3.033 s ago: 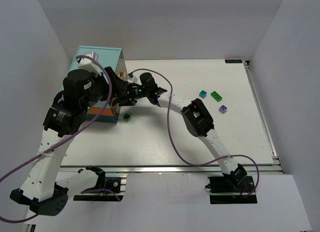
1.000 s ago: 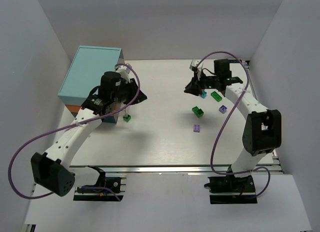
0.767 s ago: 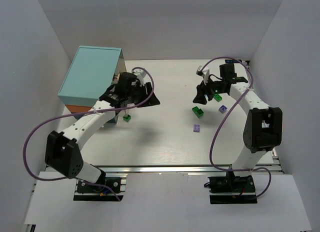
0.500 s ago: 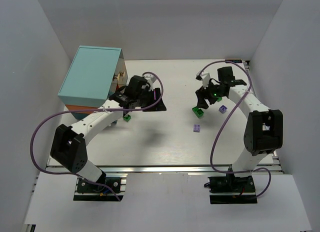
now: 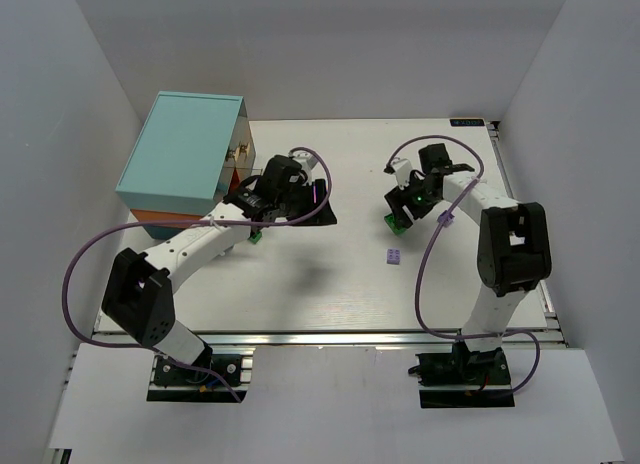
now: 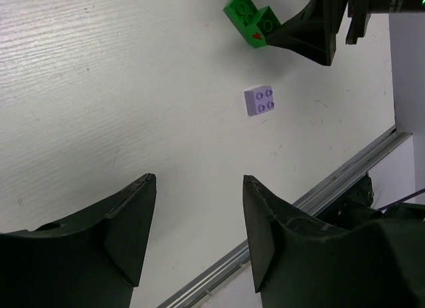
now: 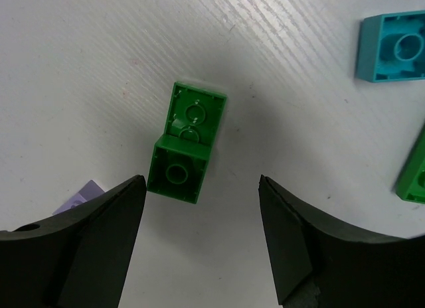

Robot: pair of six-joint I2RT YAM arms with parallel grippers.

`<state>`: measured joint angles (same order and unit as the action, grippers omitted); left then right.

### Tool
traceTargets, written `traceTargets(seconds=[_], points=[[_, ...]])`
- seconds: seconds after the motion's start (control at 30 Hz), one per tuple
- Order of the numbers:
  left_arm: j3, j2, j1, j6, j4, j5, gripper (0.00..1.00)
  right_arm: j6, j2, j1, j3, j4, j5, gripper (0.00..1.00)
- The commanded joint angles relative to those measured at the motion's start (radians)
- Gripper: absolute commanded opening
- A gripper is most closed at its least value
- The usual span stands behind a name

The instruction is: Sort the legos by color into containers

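Right gripper (image 7: 199,182) spread wide and clamped on nothing, hanging straight above a green double brick (image 7: 186,152) on the tabletop (image 7: 99,56). Brick turned hollow side up, under the gap and a little nearer one finger than the other. Two bricks joined or one stepped piece: cannot tell. Not clear from any view whether the fingers touch it.

Peeking from behind that nearer finger, only a corner of a purple brick (image 7: 83,195), the rest hidden. Out past the other finger, a cyan brick (image 7: 392,46), hollow side up and clipped by the frame edge. Closer beside that same finger, a sliver of another green brick (image 7: 415,172), mostly cut off, shape unreadable.

Left gripper (image 6: 199,182) likewise parted, with bare tabletop between the fingers. Ahead of it and well clear of the fingertips, the purple brick again, studs up and whole. Farther ahead, the green double brick, tilted, with the right gripper's dark fingers just beside it and the arm above them cropped away.

From overhead, both grippers hard to pick out under their own arms and cables. Behind the left gripper, back along its arm, a small green brick (image 5: 255,236) half covered by that arm, near the teal-topped cabinet (image 5: 185,154). Of the drawers (image 5: 240,156) only a narrow strip at the cabinet's corner, contents not legible.
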<state>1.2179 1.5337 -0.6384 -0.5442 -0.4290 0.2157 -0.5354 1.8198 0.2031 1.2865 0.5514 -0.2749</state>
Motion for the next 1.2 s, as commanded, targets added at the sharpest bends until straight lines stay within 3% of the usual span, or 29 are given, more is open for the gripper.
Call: traceTargets(seconds=[0.0,0.2,0.3,0.5,0.53,0.6,0.67,0.87,1.17], points=[[-0.021,-0.046,-0.004,-0.016,0.029,-0.030,0.65,0.025,0.019,0.015,0.042,0.005,0.009,0.74],[-0.047,-0.069,-0.004,-0.023,0.033,-0.039,0.65,0.040,0.052,0.038,0.036,-0.007,0.023,0.73],[-0.054,-0.076,-0.004,-0.025,0.032,-0.044,0.66,0.046,0.061,0.045,0.036,-0.021,0.042,0.63],[-0.060,-0.090,-0.004,-0.026,0.036,-0.056,0.65,0.026,0.042,0.045,0.045,-0.016,0.060,0.24],[-0.060,-0.093,-0.004,-0.028,0.039,-0.056,0.66,0.023,0.033,0.045,0.048,-0.012,0.053,0.13],[-0.063,-0.095,-0.004,-0.039,0.062,-0.049,0.66,0.009,0.021,0.041,0.066,0.013,0.017,0.00],[-0.075,-0.098,-0.004,-0.066,0.097,-0.027,0.68,-0.008,-0.010,0.032,0.083,0.041,-0.050,0.00],[-0.080,-0.055,0.014,-0.161,0.314,0.103,0.75,-0.210,-0.099,0.025,0.145,0.127,-0.501,0.00],[-0.011,0.046,0.014,-0.261,0.484,0.238,0.78,-0.365,-0.180,0.039,0.108,0.119,-0.710,0.00]])
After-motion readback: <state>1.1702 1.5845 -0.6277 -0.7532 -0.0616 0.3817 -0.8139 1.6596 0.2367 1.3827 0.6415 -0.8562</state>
